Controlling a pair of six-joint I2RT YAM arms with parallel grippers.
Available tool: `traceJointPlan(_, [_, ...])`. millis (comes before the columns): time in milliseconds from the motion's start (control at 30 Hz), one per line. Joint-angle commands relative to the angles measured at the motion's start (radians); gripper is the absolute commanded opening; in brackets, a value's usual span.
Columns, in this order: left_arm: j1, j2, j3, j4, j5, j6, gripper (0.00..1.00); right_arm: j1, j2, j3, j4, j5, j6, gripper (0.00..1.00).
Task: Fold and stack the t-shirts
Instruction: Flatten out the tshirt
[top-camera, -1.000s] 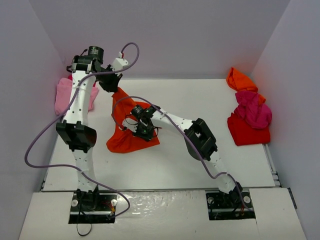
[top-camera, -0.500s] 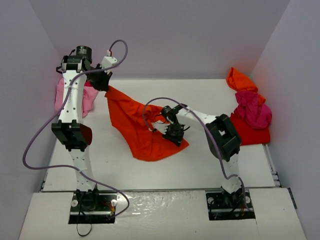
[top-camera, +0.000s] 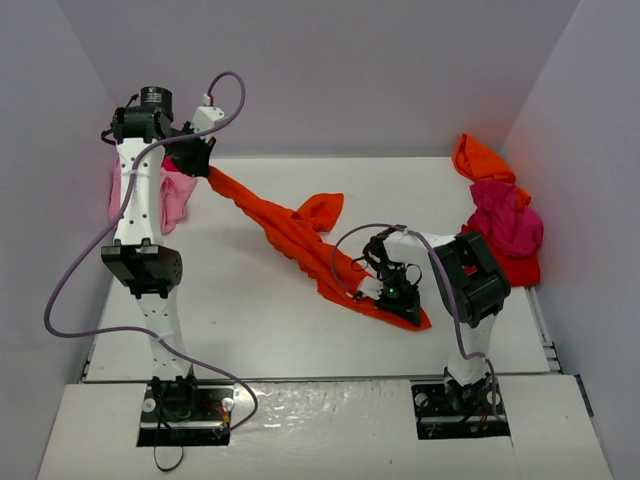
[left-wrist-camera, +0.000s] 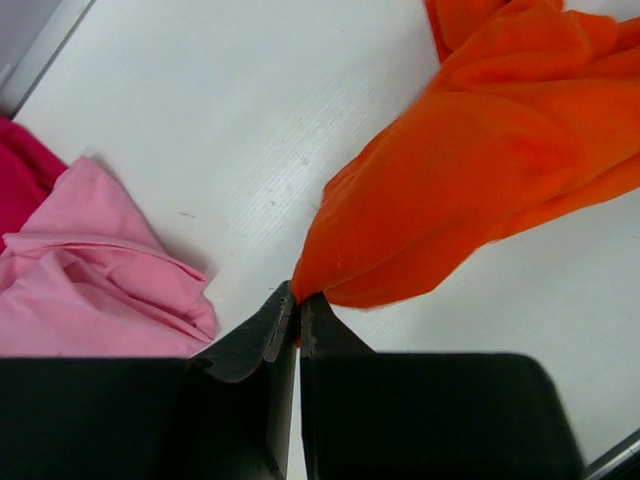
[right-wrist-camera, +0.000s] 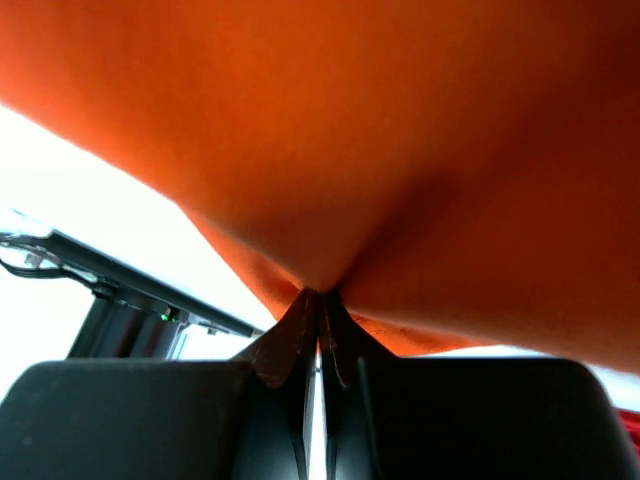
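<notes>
An orange-red t-shirt (top-camera: 290, 235) hangs stretched in a diagonal band between my two grippers. At the far left my left gripper (top-camera: 205, 163) is shut on one end of it, and the cloth (left-wrist-camera: 480, 170) fans out from the pinched jaws (left-wrist-camera: 298, 297). My right gripper (top-camera: 400, 300) is shut on the other end low at the right, where the cloth (right-wrist-camera: 400, 130) fills the right wrist view above its tips (right-wrist-camera: 320, 292). A loose flap (top-camera: 322, 208) sags onto the table at mid span. A light pink t-shirt (top-camera: 172, 196) lies behind the left arm.
At the right wall sits a pile of t-shirts: orange (top-camera: 478, 158) at the back, magenta (top-camera: 508, 222) in the middle, red (top-camera: 515, 268) under it. A darker pink piece (left-wrist-camera: 22, 165) peeks beside the light pink shirt (left-wrist-camera: 90, 270). White walls close in the table (top-camera: 250, 320) on three sides.
The right gripper has pulled its end of the orange-red shirt rightward and toward the near edge. The left gripper drew back to the far left. The bunched cloth is now a long band.
</notes>
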Motion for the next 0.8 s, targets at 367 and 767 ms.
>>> traceJointPlan(367, [0.131, 0.024, 0.099, -0.238, -0.021, 0.007, 0.00, -0.096, -0.038, -0.095, -0.014, 0.034, -0.031, 0.00])
traceJointPlan(767, [0.117, -0.214, -0.247, -0.242, -0.030, 0.145, 0.00, -0.090, -0.138, 0.203, -0.179, -0.040, -0.088, 0.21])
